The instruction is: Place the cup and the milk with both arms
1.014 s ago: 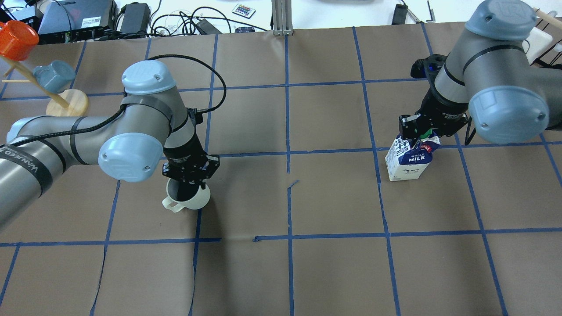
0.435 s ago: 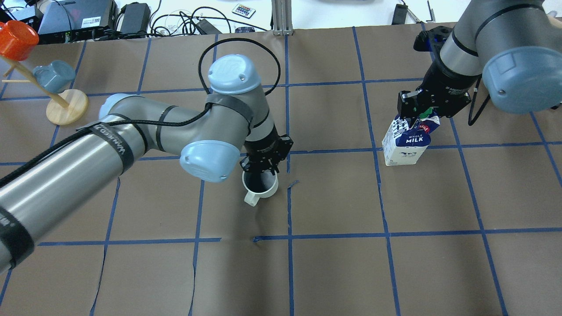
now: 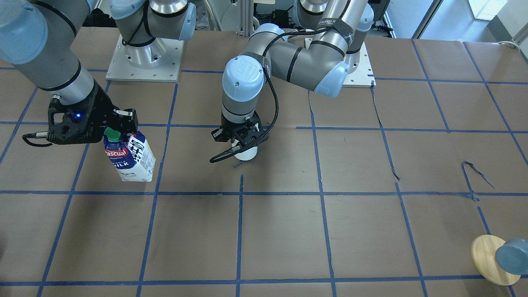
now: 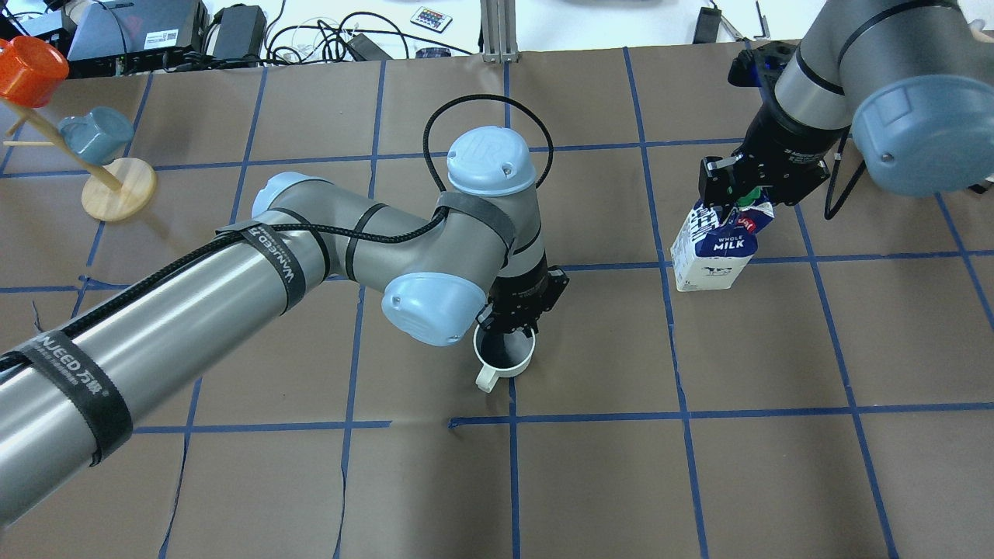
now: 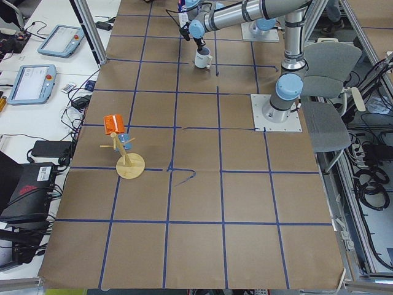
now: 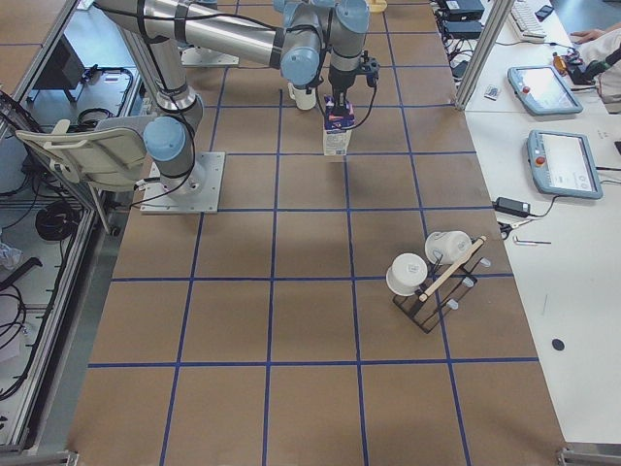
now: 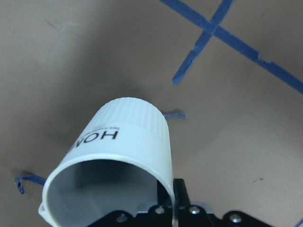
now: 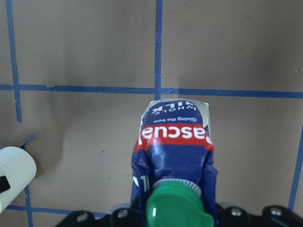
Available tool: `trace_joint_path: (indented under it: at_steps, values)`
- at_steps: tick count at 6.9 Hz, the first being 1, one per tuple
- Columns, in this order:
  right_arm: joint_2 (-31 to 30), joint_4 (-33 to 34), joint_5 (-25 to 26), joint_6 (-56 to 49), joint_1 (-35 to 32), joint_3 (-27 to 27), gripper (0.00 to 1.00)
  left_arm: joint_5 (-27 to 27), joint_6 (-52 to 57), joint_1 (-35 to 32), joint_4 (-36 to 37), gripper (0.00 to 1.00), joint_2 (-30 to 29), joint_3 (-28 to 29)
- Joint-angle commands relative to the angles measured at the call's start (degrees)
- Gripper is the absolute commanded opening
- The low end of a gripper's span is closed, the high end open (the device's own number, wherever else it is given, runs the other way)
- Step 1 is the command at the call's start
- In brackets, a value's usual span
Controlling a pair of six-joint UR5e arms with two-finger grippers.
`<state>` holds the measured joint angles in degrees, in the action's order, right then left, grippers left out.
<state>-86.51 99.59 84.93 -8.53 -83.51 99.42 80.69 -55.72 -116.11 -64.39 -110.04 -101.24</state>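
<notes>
The white cup hangs by its rim from my left gripper, which is shut on the rim with one finger inside, near the table's middle. The left wrist view shows its "HOME" lettering over the brown paper. It also shows in the front view. The blue and white milk carton with its green cap is held tilted at its top by my right gripper, which is shut on it. The carton and gripper sit left in the front view.
A wooden mug tree with an orange cup and a blue-grey cup stands at the far left. Blue tape lines grid the brown paper. Cables and devices lie beyond the far edge. A rack with white mugs shows in the right side view.
My left arm carried the cup well to the right, toward the table's middle. My right arm lifted the milk a little.
</notes>
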Motion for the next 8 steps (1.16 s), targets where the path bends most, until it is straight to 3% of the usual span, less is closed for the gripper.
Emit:
trace_joint_path:
  at_steps: [1,3,6,8]
  values:
    - [-0.41,-1.06,-1.42,2.62,-0.25,0.15,0.2,-0.27,2.44,2.1,0.05,1.0,0.87,0.69]
    - [-1.28,-1.68,-2.05,4.92,-5.23,0.51,0.18,0.43,16.08,6.14,-3.0,1.0,3.85,4.45]
    - [-3.48,-1.33,-2.23,14.73,-16.39,2.34,0.17,0.87,44.73,16.32,-22.13,1.0,11.05,10.79]
    - [-2.96,3.37,-2.4,18.8,-21.41,5.06,0.18,6.46,55.53,20.56,-26.73,1.0,17.03,10.98]
